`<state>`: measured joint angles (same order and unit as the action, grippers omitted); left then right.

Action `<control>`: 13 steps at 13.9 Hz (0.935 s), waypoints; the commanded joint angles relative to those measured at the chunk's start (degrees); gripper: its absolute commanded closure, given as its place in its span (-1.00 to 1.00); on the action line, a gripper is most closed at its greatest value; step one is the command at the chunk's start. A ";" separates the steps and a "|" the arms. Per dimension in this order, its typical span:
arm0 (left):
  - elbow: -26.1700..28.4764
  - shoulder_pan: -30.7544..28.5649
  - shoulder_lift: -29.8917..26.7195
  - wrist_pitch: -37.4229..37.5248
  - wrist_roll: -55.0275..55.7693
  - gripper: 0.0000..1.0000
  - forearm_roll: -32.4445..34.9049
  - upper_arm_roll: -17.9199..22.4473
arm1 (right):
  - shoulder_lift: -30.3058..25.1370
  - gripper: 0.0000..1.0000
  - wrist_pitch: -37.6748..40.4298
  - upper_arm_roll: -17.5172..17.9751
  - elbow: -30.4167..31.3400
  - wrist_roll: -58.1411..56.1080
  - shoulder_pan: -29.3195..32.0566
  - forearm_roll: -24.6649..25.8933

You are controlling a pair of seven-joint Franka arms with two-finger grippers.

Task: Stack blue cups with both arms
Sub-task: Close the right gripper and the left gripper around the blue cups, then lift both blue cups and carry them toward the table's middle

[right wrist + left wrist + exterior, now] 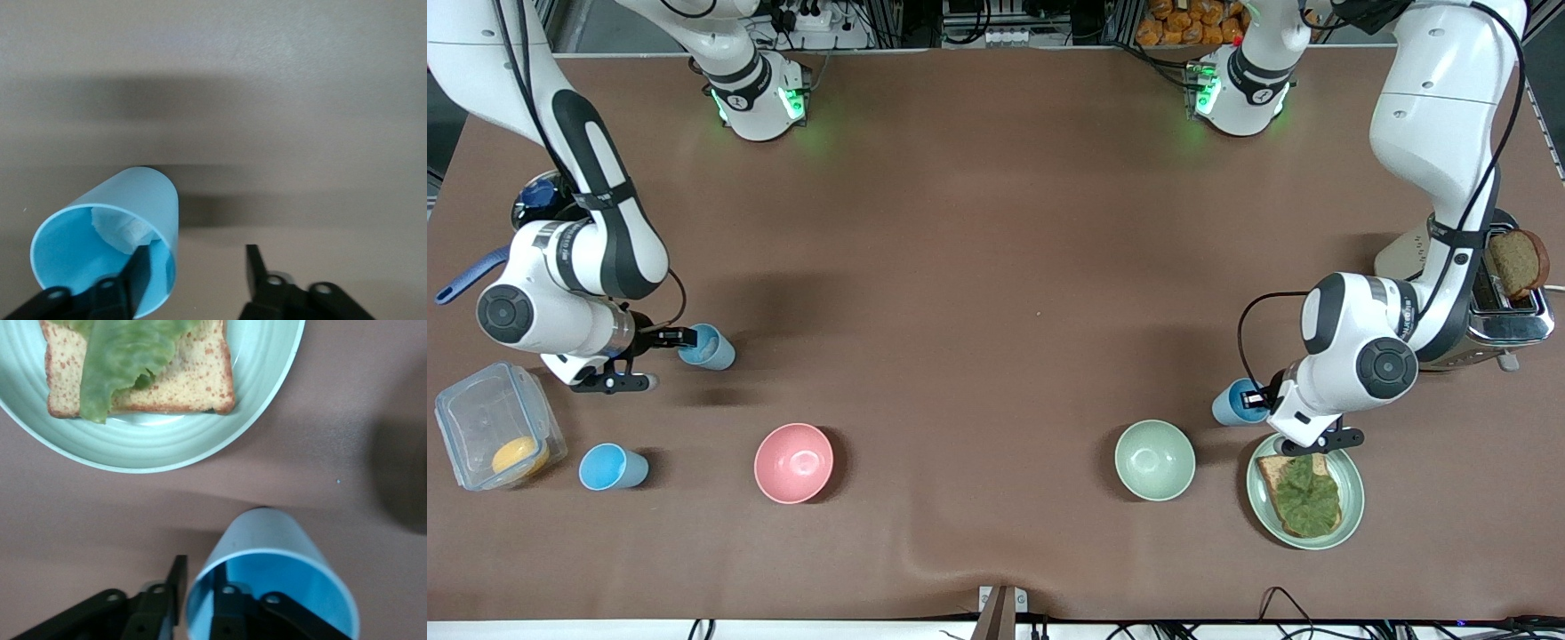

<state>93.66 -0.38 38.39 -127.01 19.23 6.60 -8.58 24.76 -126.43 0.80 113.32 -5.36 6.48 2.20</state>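
A pale grey-blue cup (710, 348) stands toward the right arm's end of the table. My right gripper (680, 338) is open at its rim. In the right wrist view (197, 250) one finger is inside the cup (113, 233) and the other is well outside; something white lies in the cup. A blue cup (1230, 403) stands toward the left arm's end. My left gripper (1258, 398) is closing on its wall, with one finger inside and one outside in the left wrist view (202, 577), on the cup (273, 540). A sky-blue cup (609, 467) stands alone, nearer the front camera.
A pink bowl (793, 462) and a pale green bowl (1154, 460) sit nearer the front camera. A green plate (1356, 498) with toast and lettuce lies beside the left gripper, also in the left wrist view (260, 407). There is a toaster (1507, 307) and a clear container (494, 427).
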 commanded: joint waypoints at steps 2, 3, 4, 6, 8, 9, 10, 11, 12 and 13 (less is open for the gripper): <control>-0.32 0.20 0.10 -0.52 1.51 1.00 0.78 -0.03 | 0.28 0.99 -0.31 0.43 -0.03 1.14 -1.03 1.22; -0.32 0.12 0.10 -0.52 1.42 1.00 0.78 -0.03 | 0.28 1.00 0.04 0.43 -0.12 1.23 -1.99 1.22; -0.32 0.12 0.10 -0.52 1.42 1.00 0.78 -0.03 | 0.20 1.00 0.30 0.43 -0.12 1.66 -2.87 1.22; -0.32 0.12 0.10 -0.52 1.42 1.00 0.78 -0.03 | 0.02 1.00 0.74 0.87 -0.30 3.59 -3.93 1.14; -0.40 -0.06 -0.25 -0.52 1.51 1.00 0.69 -0.03 | -0.85 1.00 4.15 3.05 -2.13 4.13 -5.16 0.70; -0.49 -0.23 -0.51 -0.52 1.51 1.00 0.52 -0.12 | -0.95 1.00 7.39 5.33 -4.32 5.70 -6.21 0.44; -0.49 -0.50 -0.86 -0.52 1.51 1.00 0.52 -0.12 | -0.77 1.00 9.51 7.70 -6.34 11.45 -6.92 0.43; -0.41 -0.59 -1.38 -0.52 1.51 1.00 0.43 -0.12 | -0.77 1.00 9.88 11.38 -7.32 19.08 -8.05 0.61; -0.40 -0.76 -2.35 -0.52 1.42 1.00 0.34 -0.12 | -0.77 1.00 9.63 14.03 -7.59 25.77 -9.20 1.04; -0.40 -1.11 -3.14 -0.43 1.42 1.00 0.25 -0.12 | -0.68 1.00 9.62 16.14 -8.03 30.36 -10.43 0.96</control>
<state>92.71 -0.91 37.73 -127.53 19.35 6.56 -8.59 24.44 -117.85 13.16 106.20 15.54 -1.94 2.28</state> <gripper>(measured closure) 0.956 0.969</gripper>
